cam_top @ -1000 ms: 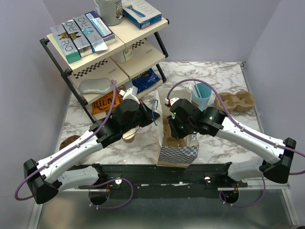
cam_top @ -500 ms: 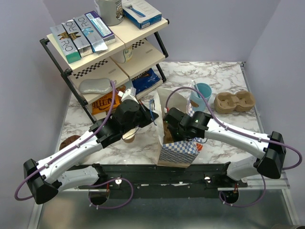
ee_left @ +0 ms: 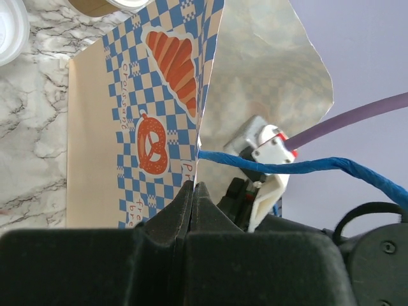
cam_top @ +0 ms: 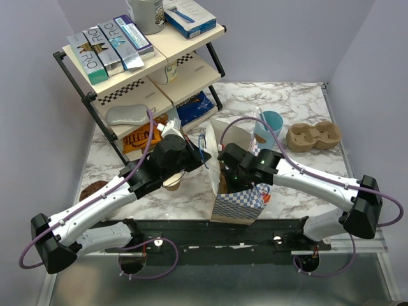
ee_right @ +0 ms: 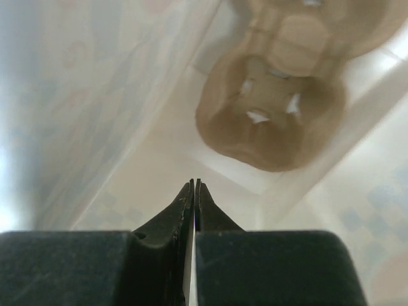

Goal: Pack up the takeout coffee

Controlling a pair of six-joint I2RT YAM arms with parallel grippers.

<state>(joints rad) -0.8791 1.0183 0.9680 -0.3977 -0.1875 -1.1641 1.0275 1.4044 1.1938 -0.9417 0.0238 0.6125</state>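
Note:
A blue-checked paper bag (cam_top: 237,203) stands open at the table's front centre. My left gripper (cam_top: 203,155) is shut on the bag's left top edge (ee_left: 153,95), a thin paper wall pinched at its jaws (ee_left: 192,186). My right gripper (cam_top: 224,176) reaches down inside the bag, shut (ee_right: 194,182) with nothing between its fingers, just above a brown pulp cup carrier (ee_right: 274,115) on the bag's floor. Of the takeout coffee only a round white lid (ee_left: 4,29) shows at the left wrist view's edge. In the top view my left arm partly hides it.
The tan takeout coffee cup (cam_top: 172,183) stands left of the bag under my left arm. A light-blue cup (cam_top: 270,126) and a second pulp carrier (cam_top: 313,135) sit at the back right. A stocked shelf rack (cam_top: 146,70) fills the back left. The bag's blue handle (ee_left: 306,167) hangs loose.
My right arm has dropped lower into the bag, and its jaws have closed. The left gripper keeps its hold on the bag's edge.

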